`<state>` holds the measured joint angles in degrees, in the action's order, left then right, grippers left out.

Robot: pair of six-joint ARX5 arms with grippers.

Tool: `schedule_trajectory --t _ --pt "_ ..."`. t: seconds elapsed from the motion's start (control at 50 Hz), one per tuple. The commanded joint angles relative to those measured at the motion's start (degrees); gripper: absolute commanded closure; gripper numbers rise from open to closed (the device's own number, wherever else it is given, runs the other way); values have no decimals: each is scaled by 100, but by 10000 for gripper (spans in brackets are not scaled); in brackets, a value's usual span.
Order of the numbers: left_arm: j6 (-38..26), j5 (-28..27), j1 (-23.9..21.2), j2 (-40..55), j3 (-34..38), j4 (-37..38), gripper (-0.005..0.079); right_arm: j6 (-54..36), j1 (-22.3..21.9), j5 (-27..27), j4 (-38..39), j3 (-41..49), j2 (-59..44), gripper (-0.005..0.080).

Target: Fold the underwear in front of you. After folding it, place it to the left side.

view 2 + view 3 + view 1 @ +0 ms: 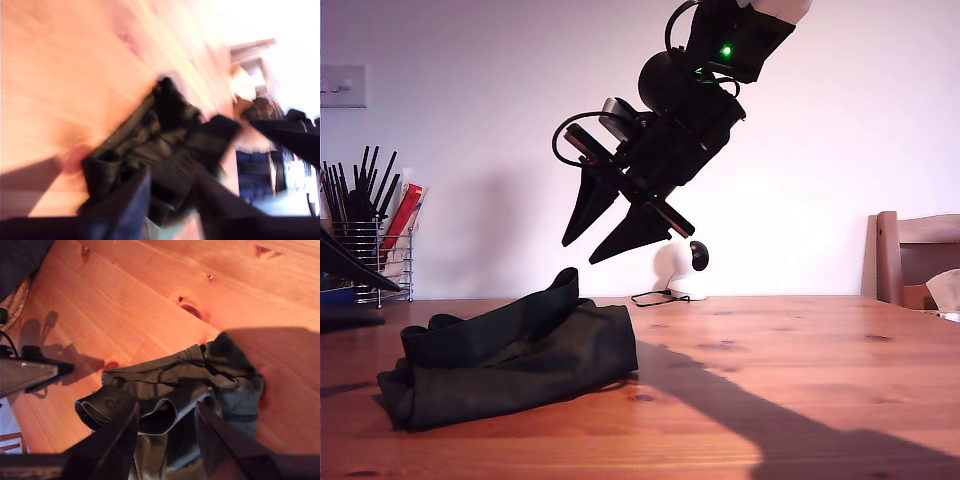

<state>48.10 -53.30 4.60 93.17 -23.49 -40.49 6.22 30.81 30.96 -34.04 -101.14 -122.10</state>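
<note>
- Underwear (pixel 510 355) is lying bunched on the bench (pixel 800 380), toward the exterior view's left, long axis running roughly across that view, one corner (pixel 563 285) poking up.
- One gripper (pixel 610 228) is hanging just above that raised corner, jaws apart, holding nothing; both wrist views are showing parted jaws over the cloth, so which arm this is cannot be told.
- My first gripper (pixel 170 200) and my second gripper (pixel 167 435) are both standing apart, empty.
- Bare bench is lying open toward the exterior view's right; a utensil rack (pixel 375 255) is crowding that view's left edge.
</note>
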Motion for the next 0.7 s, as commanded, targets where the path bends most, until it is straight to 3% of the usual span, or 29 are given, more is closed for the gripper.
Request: schedule_trajectory --t 0.0,0.1,0.24,0.46,0.6,0.68 --pt "-284 -90 -289 -127 -85 -304 615 -66 15 20 -9 13 -68 430" --pt "-525 -94 -658 -378 -197 -675 743 -197 -17 22 -109 13 -68 484" --pt "-798 -179 -1198 -555 -457 -529 763 -273 -98 11 -295 13 -68 774" --pt "-1685 245 -1843 -542 -614 334 763 -352 -326 15 -444 13 -68 765" --pt "-3032 647 -2081 -542 -835 1408 764 -376 -470 118 -442 13 -61 765" --pt "-3825 1174 -2199 -542 -990 2044 764 -391 -529 214 -444 13 -61 765"
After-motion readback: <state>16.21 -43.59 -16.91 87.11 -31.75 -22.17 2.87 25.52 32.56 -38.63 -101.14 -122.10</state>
